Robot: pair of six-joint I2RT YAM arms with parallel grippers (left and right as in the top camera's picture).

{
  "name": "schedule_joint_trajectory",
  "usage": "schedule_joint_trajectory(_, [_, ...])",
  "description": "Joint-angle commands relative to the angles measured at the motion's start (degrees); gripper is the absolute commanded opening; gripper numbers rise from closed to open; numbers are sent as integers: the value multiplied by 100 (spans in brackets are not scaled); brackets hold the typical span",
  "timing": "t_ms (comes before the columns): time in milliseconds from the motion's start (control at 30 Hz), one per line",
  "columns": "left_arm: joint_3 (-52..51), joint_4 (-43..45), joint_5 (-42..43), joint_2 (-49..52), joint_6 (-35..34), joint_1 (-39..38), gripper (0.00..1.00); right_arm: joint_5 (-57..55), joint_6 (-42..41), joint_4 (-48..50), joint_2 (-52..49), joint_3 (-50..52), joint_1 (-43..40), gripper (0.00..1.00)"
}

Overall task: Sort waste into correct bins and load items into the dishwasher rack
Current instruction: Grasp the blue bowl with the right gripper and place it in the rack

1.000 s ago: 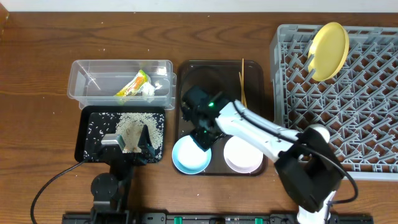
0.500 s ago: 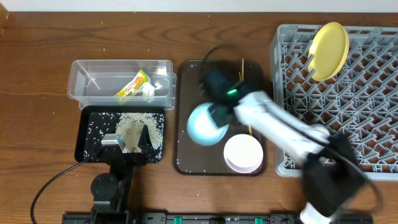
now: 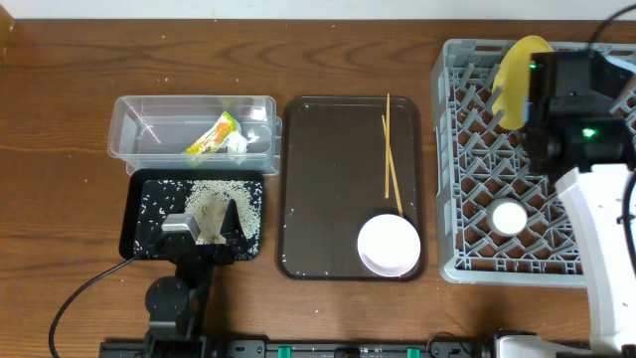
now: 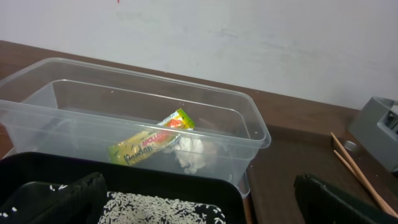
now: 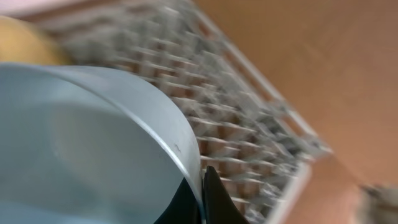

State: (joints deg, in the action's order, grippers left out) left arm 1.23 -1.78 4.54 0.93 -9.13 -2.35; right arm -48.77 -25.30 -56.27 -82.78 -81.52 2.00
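Clamping the rim of the light blue bowl (image 5: 74,143), the right gripper (image 5: 200,194) hides it overhead; left gripper (image 4: 205,204) gapes.

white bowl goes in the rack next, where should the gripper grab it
Pinch the rim of the white bowl from straight above, one finger inside, one outside: it sits upright, mouth up, so the thin rim is the only edge offered. Probably the side facing the bare middle of the brown tray; the opposite side crowds the tray wall, and the chopsticks end by its far edge.

table (image 3: 60,149): brown wood, grain visible | wall (image 4: 249,37): plain white
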Motion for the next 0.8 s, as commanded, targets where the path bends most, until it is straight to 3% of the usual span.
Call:
schedule_joint_trajectory(0, [-101,-181,61,-26,48,20,98,-660,-461,-343,-146,90,-164,1])
schedule_joint_trajectory(167, [-101,-181,61,-26,48,20,98,-1458,-1283,-1425,-382,109,-210,1])
schedule_joint_trajectory(267, [-101,-181,61,-26,48,20,98,-1993,-1246,-1093,-531,109,-339,1])
schedule_joint_trajectory(400, [-101,-181,63,-26,48,20,98,-1908,-485,-828,-796,109,-605,1])
schedule_joint_trajectory(767, [-101,-181,63,-26,48,20,98,-1539,-466,-1165,-1784,111,-601,1])
